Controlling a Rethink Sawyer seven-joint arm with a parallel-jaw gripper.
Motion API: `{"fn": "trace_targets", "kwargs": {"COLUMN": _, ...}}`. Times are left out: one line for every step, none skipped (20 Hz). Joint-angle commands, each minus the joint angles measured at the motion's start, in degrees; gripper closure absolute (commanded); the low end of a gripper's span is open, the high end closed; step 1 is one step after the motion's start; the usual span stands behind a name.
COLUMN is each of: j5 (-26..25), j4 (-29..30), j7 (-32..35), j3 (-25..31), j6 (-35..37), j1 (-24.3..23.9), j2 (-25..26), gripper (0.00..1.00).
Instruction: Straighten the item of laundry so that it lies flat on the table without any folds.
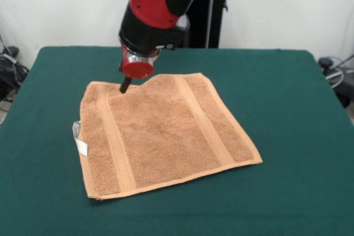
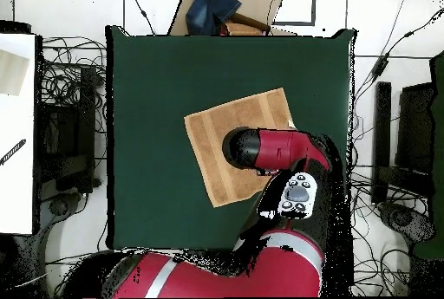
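Observation:
The orange-tan towel (image 1: pixel 163 134) lies spread on the green table (image 1: pixel 287 114), with two woven bands and a white loop tag (image 1: pixel 79 138) on its left edge in the front view. Its far edge dips in a small notch right under the gripper. My gripper (image 1: pixel 125 85) hangs from the red and black arm in the air above the towel's far edge near the far left corner; only one dark tip shows. In the overhead view the towel (image 2: pixel 227 135) lies near the table's (image 2: pixel 156 96) middle, and the arm hides its lower right part and the gripper.
A cardboard box with blue cloth (image 2: pixel 227 8) sits beyond the table's far edge in the overhead view. Cables and equipment (image 2: pixel 65 131) lie on the floor on both sides. A white surface (image 2: pixel 16 131) stands at the left.

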Motion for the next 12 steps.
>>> {"fn": "trace_targets", "kwargs": {"j5": 2.68, "j4": 4.15, "j7": 4.6, "j3": 4.04, "j6": -4.99, "j1": -0.71, "j2": 3.09, "gripper": 0.0}}
{"fn": "trace_targets", "kwargs": {"j5": 2.79, "j4": 4.14, "j7": 4.87, "j3": 3.94, "j6": -5.08, "j1": -0.48, "j2": 3.27, "gripper": 0.0}}
{"fn": "trace_targets", "kwargs": {"j5": 2.84, "j4": 3.97, "j7": 5.13, "j3": 3.83, "j6": -5.27, "j1": -0.33, "j2": 3.69, "gripper": 0.0}}
{"fn": "trace_targets", "kwargs": {"j5": 2.9, "j4": 3.8, "j7": 5.4, "j3": 3.71, "j6": -5.46, "j1": -0.17, "j2": 4.11, "gripper": 0.0}}
{"fn": "trace_targets", "kwargs": {"j5": 2.94, "j4": 3.85, "j7": 5.09, "j3": 3.81, "j6": -5.63, "j1": -0.55, "j2": 4.11, "gripper": 0.0}}
{"fn": "trace_targets", "kwargs": {"j5": 3.04, "j4": 3.78, "j7": 5.01, "j3": 3.86, "j6": -5.69, "j1": -0.63, "j2": 4.27, "gripper": 0.0}}
{"fn": "trace_targets", "kwargs": {"j5": 3.1, "j4": 3.66, "j7": 5.04, "j3": 3.83, "j6": -5.69, "j1": -0.62, "j2": 4.48, "gripper": 0.0}}
{"fn": "trace_targets", "kwargs": {"j5": 3.12, "j4": 3.45, "j7": 5.11, "j3": 3.7, "j6": -5.61, "j1": -0.5, "j2": 4.66, "gripper": 0.0}}
{"fn": "trace_targets", "kwargs": {"j5": 3.17, "j4": 3.37, "j7": 5.09, "j3": 3.64, "j6": -5.52, "j1": -0.46, "j2": 4.69, "gripper": 0.0}}
{"fn": "trace_targets", "kwargs": {"j5": 3.22, "j4": 3.3, "j7": 5.06, "j3": 3.58, "j6": -5.42, "j1": -0.41, "j2": 4.72, "gripper": 0.0}}
{"fn": "trace_targets", "kwargs": {"j5": 3.26, "j4": 3.23, "j7": 5.16, "j3": 3.51, "j6": -5.25, "j1": -0.28, "j2": 4.79, "gripper": 0.0}}
{"fn": "trace_targets", "kwargs": {"j5": 3.29, "j4": 3.19, "j7": 5.27, "j3": 3.38, "j6": -5.07, "j1": -0.12, "j2": 4.82, "gripper": 0.0}}
